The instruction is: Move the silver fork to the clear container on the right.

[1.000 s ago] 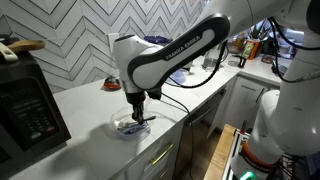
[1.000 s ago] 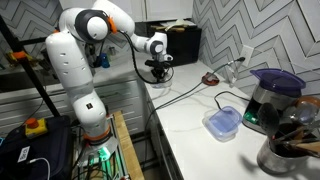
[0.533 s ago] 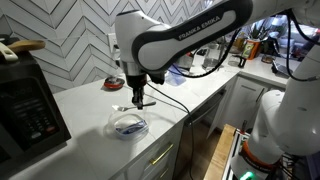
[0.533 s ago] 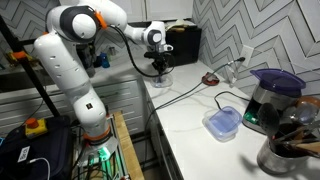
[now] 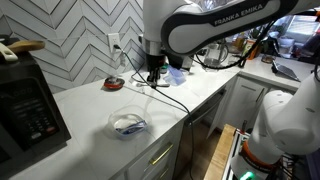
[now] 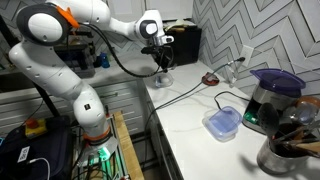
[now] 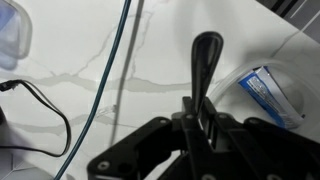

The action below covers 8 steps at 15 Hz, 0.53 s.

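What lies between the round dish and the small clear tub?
Between the dish and the tub only a thin dark cable crosses the white counter, as an exterior view shows.

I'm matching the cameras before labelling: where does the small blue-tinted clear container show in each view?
Exterior view: the clear container sits just right of centre, in the upper half.
Exterior view: it lies lower right of centre.
Wrist view: it is in the top left corner, cut by the edge.
Shared landmark: the round clear dish.
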### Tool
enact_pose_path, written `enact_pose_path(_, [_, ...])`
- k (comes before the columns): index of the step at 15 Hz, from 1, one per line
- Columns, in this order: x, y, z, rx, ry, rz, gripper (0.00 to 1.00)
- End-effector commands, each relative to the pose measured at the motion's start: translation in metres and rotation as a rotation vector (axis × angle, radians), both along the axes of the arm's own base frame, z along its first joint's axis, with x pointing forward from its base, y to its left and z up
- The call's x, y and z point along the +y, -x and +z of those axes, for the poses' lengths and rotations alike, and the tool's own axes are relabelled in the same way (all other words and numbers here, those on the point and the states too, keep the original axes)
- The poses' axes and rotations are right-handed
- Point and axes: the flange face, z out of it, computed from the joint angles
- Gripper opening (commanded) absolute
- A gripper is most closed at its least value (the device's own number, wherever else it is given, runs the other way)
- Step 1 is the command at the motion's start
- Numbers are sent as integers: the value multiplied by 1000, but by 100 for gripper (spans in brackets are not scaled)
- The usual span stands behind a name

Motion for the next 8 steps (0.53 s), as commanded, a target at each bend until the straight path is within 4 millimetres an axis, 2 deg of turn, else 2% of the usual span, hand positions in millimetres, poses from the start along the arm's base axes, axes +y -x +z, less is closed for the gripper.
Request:
enact_pose_path(1, [-7, -10, 1, -46, 16, -102, 3])
enact_pose_path(4, [-59, -22, 23, -159, 33, -240, 3])
enact_pose_path(8, [-142, -22, 52, -267, 61, -423, 3])
